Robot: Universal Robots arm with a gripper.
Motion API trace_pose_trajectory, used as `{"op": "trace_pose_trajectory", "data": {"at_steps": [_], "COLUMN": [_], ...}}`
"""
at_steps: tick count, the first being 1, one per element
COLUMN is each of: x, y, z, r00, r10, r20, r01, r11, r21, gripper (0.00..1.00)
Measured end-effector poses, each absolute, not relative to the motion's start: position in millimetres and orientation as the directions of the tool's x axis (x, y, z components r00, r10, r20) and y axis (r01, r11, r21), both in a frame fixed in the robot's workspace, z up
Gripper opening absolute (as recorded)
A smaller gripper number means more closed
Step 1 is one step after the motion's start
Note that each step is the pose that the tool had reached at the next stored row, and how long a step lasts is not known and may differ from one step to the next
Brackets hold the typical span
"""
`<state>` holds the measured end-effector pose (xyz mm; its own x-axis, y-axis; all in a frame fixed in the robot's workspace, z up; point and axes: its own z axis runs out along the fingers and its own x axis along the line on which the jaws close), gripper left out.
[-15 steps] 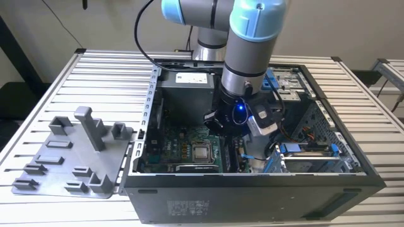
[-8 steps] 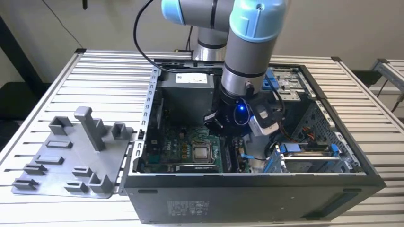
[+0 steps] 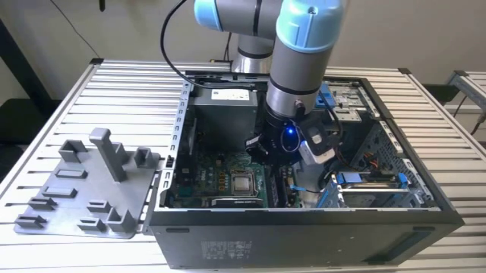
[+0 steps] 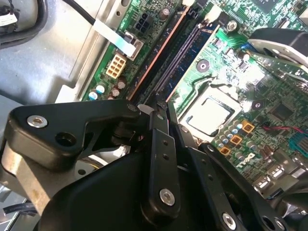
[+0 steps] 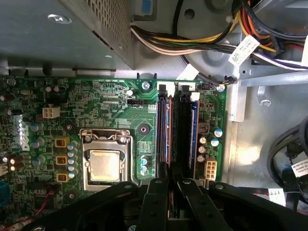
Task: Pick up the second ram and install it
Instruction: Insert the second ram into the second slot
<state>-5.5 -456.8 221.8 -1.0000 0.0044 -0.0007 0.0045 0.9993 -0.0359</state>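
Observation:
My gripper is down inside the open computer case, over the memory slots beside the processor socket. In both wrist views its two black fingers stand close together with only a thin gap. The second ram, a long dark stick seen on edge, runs away from the fingertips along the slots. The gripper looks shut on it. The stick lies in line with the slot rows on the green motherboard. How deep it sits in its slot is hidden.
The case walls surround the arm closely. A bundle of coloured power cables and the power supply box lie just past the slots. Drive bays stand on the exterior view's right. A grey fixture tray with posts lies outside, on its left.

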Motion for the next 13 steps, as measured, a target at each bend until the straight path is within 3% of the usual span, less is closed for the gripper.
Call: {"op": "trace_pose_trajectory", "data": {"at_steps": [13], "x": [-5.5], "y": [-456.8], "z": [221.3], "r00": [-1.000], "r10": [0.004], "r20": [-0.001], "r01": [0.004], "r11": [0.999], "r21": [-0.034], "gripper": [0.14]}}
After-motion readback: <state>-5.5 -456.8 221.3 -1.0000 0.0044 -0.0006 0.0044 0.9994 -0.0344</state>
